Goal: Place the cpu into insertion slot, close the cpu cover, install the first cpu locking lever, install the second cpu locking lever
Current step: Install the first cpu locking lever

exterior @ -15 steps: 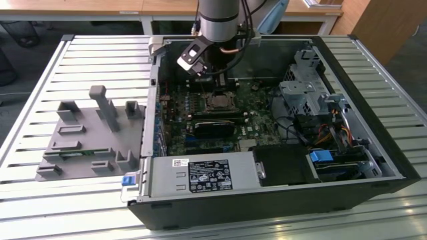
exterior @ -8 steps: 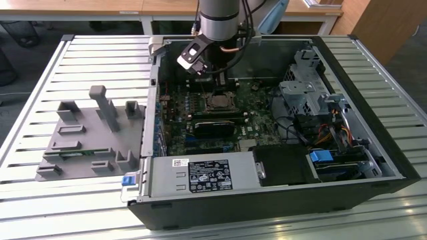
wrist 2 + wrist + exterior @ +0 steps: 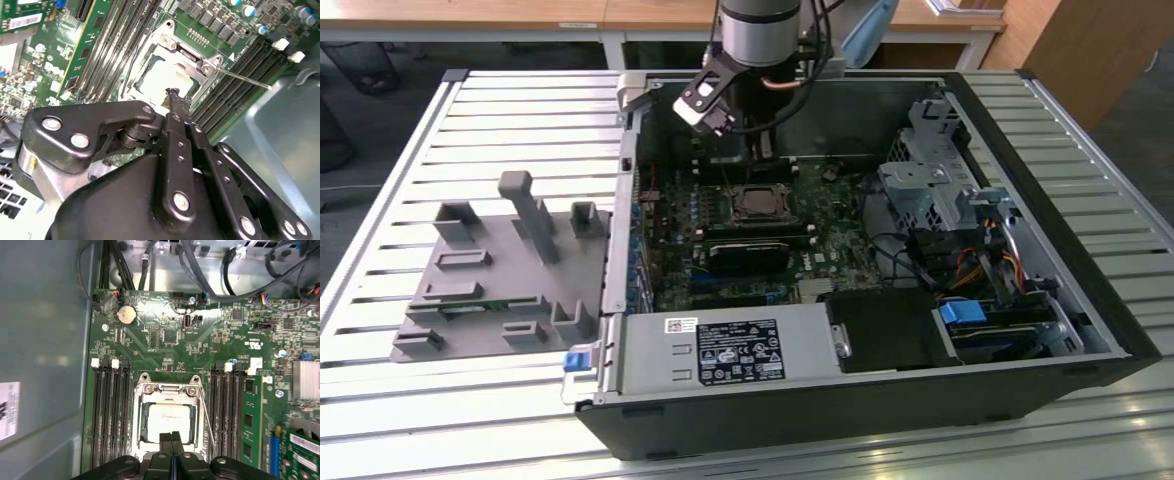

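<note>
1. The pale slatted metal table (image 3: 400, 100) carries the open black computer case (image 3: 854, 425). In the exterior view the arm reaches down into the case.
2. The green motherboard (image 3: 165, 340) lies flat on the case floor. Long black memory slots (image 3: 107, 415) flank the socket on both sides.
3. The black two-fingered gripper (image 3: 171, 438) hangs just above the socket's near edge. Its fingertips are pressed together with nothing between them.
4. The thin silvery cpu cover (image 3: 167, 389), a frame plate with a square window, appears to lie flat over the socket.
5. The small square cpu (image 3: 169, 419) sits in the socket with its grey metal top up, framed by that window.
6. A thin bare-metal locking lever (image 3: 245, 80) juts from a socket corner out over the memory slots. It looks unlatched.
7. The main risk is a slip. The closed tips are narrow and the lever is a slick, springy wire. An off-centre push could let it spring back and send the tips into the slots or the board.
8. A second risk is the cover. If it is not fully seated, lever force could skew the chip in its socket.
</note>
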